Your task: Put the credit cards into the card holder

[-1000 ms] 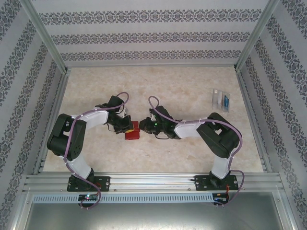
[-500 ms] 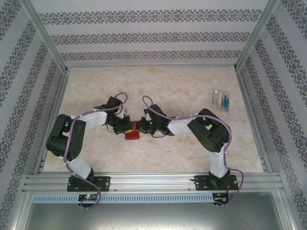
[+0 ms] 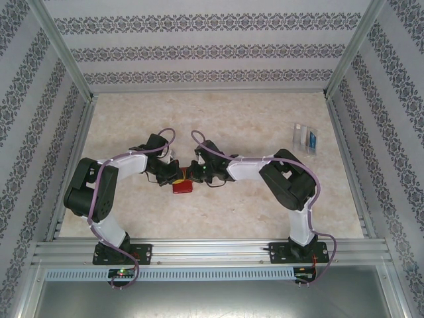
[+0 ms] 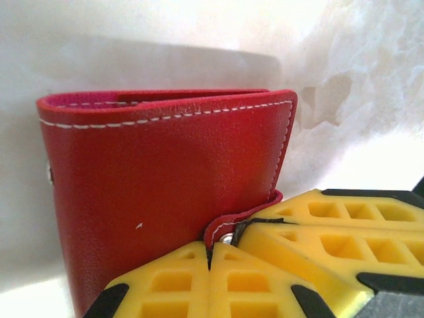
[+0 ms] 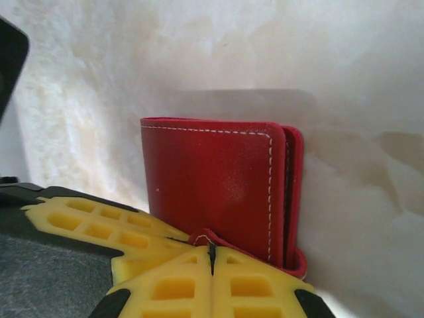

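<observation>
A red fold-over wallet (image 3: 182,188) lies flat at mid table, and both grippers meet at its far edge. My left gripper (image 3: 175,177) (image 4: 211,255) is shut, with the end of the wallet's lifted snap tab (image 4: 228,226) caught at its yellow fingertips. From the right, my right gripper (image 3: 189,175) (image 5: 212,255) is shut too, its tips pressed against the same curled tab (image 5: 207,235). The clear card holder (image 3: 299,136) stands at the far right with a blue credit card (image 3: 311,140) in it. The wallet (image 4: 165,179) (image 5: 212,179) is closed, so I cannot see what is inside.
Metal frame rails (image 3: 348,172) and patterned walls close in the beige table (image 3: 232,119) on three sides. Open table lies between the wallet and the holder. Both arms' elbows hang over the near half of the table.
My right gripper has moved left a little way until its tips touch the wallet's tab. The left gripper and the wallet have barely moved.
</observation>
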